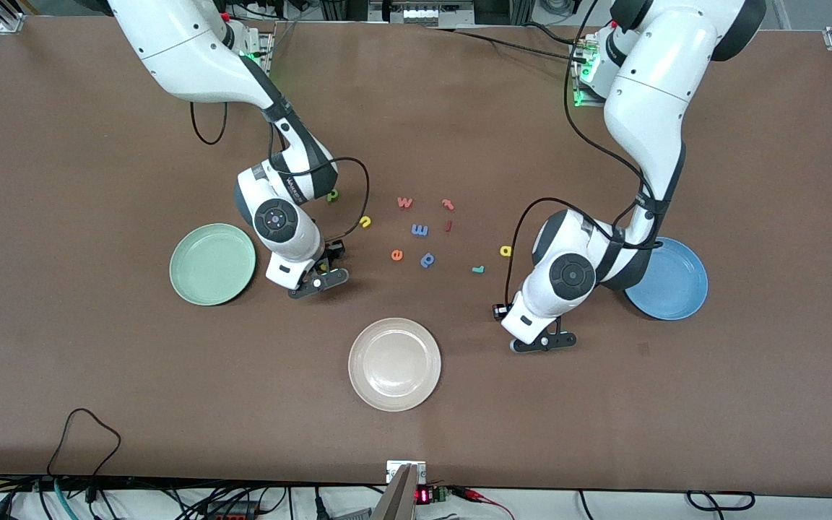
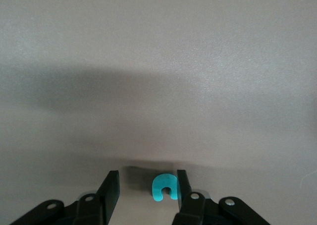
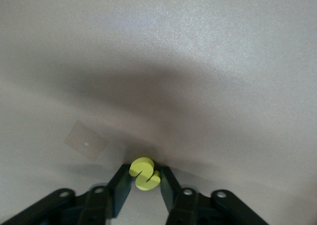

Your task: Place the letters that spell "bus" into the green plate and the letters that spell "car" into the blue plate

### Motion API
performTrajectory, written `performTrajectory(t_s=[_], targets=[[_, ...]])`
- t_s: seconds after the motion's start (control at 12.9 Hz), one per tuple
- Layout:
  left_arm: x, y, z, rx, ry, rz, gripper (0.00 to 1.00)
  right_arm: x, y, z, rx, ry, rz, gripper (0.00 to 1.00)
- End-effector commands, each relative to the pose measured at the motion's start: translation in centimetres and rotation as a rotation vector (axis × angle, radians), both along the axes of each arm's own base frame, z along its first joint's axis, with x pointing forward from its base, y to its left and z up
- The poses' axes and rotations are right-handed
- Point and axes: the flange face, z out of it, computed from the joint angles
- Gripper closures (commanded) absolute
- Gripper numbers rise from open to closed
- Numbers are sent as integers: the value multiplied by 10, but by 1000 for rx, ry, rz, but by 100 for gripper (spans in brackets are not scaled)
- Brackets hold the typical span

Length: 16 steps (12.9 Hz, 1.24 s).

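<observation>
My right gripper (image 3: 143, 171) is shut on the yellow s (image 3: 144, 174); in the front view this gripper (image 1: 318, 280) is low beside the green plate (image 1: 212, 263). My left gripper (image 2: 147, 178) is open around the teal c (image 2: 164, 187), which touches one finger while the other stands apart. In the front view the left gripper (image 1: 542, 341) is down at the table near the blue plate (image 1: 676, 285). The dark green b (image 1: 333, 195), yellow u (image 1: 365, 222), yellow a (image 1: 505, 250) and teal r (image 1: 478, 269) lie on the table.
A white plate (image 1: 394, 364) lies nearer the front camera, between the two grippers. Other letters lie mid-table: pink w (image 1: 404, 202), red t (image 1: 448, 204), blue m (image 1: 419, 230), orange e (image 1: 396, 254), blue stem-and-loop letter (image 1: 427, 259). The left arm covers part of the blue plate.
</observation>
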Motion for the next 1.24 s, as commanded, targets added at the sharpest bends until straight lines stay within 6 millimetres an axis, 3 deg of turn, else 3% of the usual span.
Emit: performTrajectory(t_s=[0.0,0.23,0.54,0.7,0.85,1.01,1.16], targets=[[3,-11,-3,-12,-10,15,45,-3,-5,-10,-14,8,-1,93],[-2,-18,-13,-7,-4,9,47,7,-15,8,-10,-14,-13,100],[-3,-18,-16,-2,-2,-4,59,36,-83,83,-23,-14,-103,100],[-3,-15,-18,2,0,-4,70,45,-124,106,-29,-1,-125,100],[-3,-15,-19,4,0,-8,84,52,-162,106,-32,15,-154,100],[-1,-14,-12,9,-12,-21,93,50,-202,90,-42,64,-187,100],[19,16,29,25,-60,-72,95,41,-221,61,-46,111,-202,96]])
